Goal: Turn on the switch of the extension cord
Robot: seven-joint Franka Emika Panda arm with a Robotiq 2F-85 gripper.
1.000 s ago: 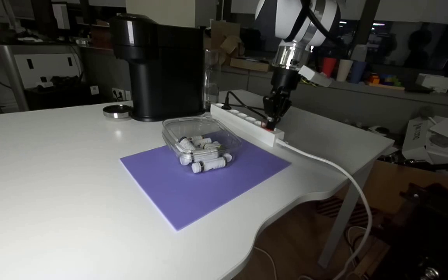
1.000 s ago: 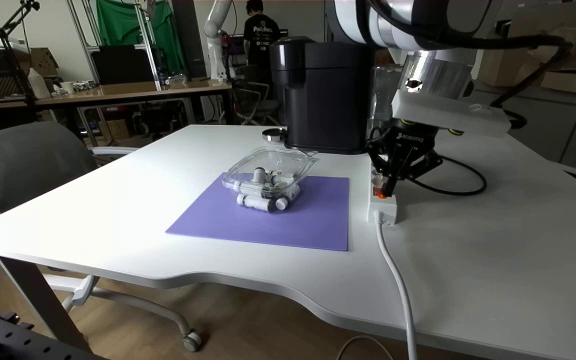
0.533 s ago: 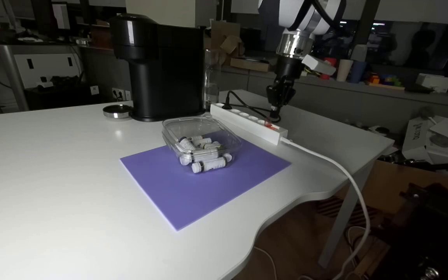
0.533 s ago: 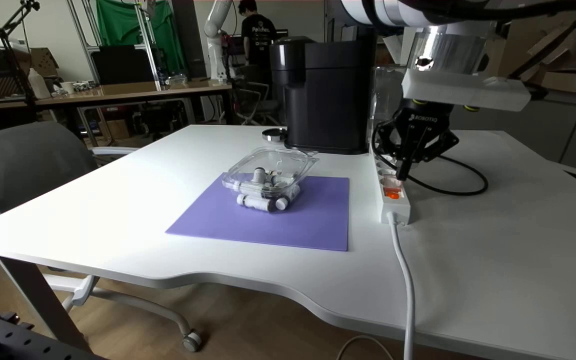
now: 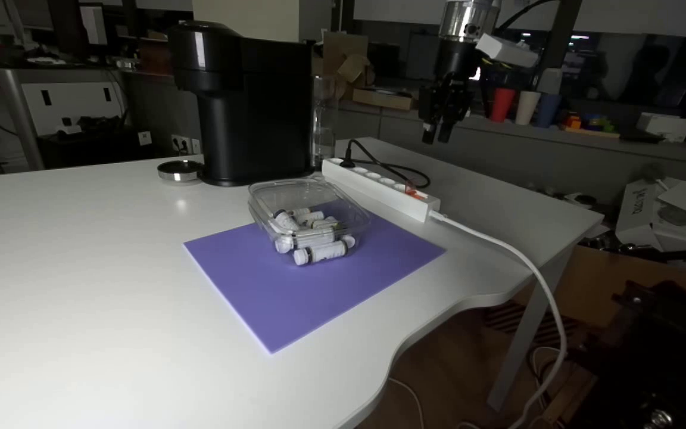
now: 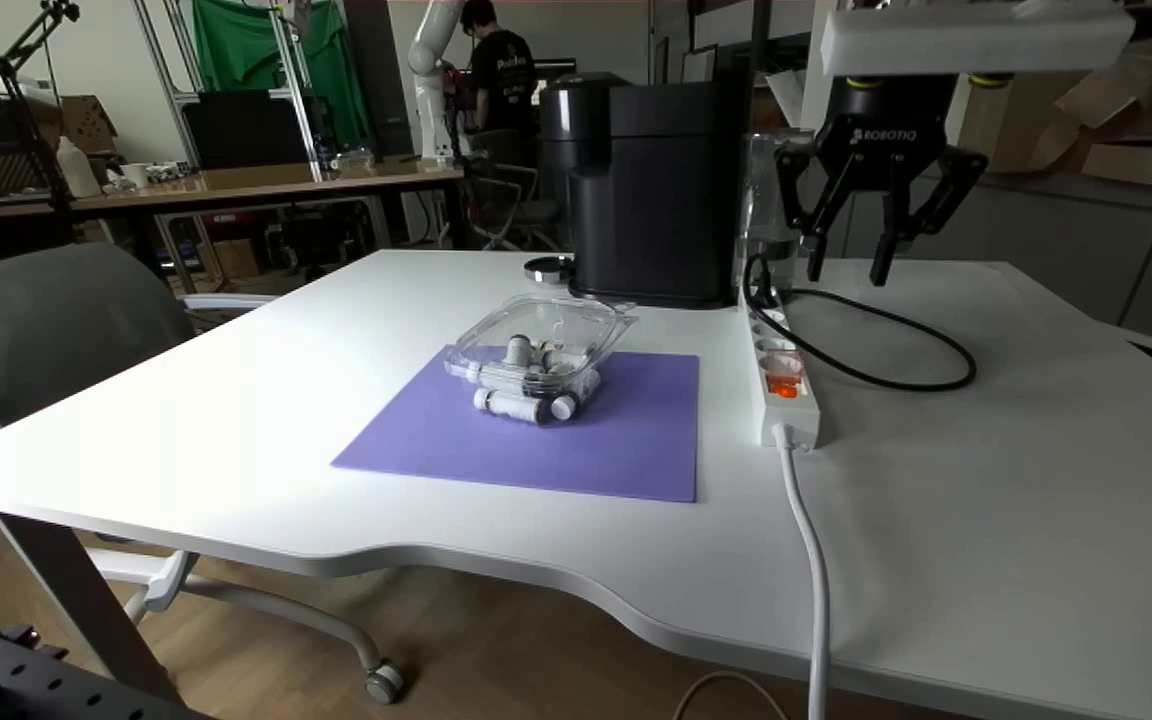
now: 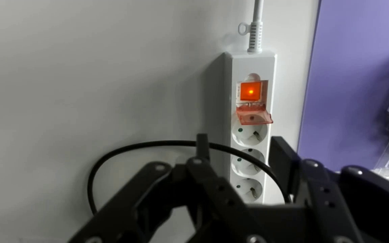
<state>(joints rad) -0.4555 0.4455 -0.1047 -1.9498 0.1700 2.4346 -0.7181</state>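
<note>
The extension cord is a white strip lying on the table, and it shows in both exterior views. Its orange switch, at the cable end, has a bright spot and looks lit in the wrist view. The clear red flap beside the switch stands open over the first socket. My gripper is open with nothing between its fingers. In both exterior views the gripper hangs well above the table, apart from the strip, nearer its switch than the plug end.
A black cable loops beside the strip from a plug. The black machine stands at the plug end. A purple mat carries a clear tub of small bottles. The white cable runs off the table edge.
The gripper was shut with its tip at the switch. It has lifted off, risen well above the strip and opened. The strip's switch end shifted slightly to the right in both exterior views.
</note>
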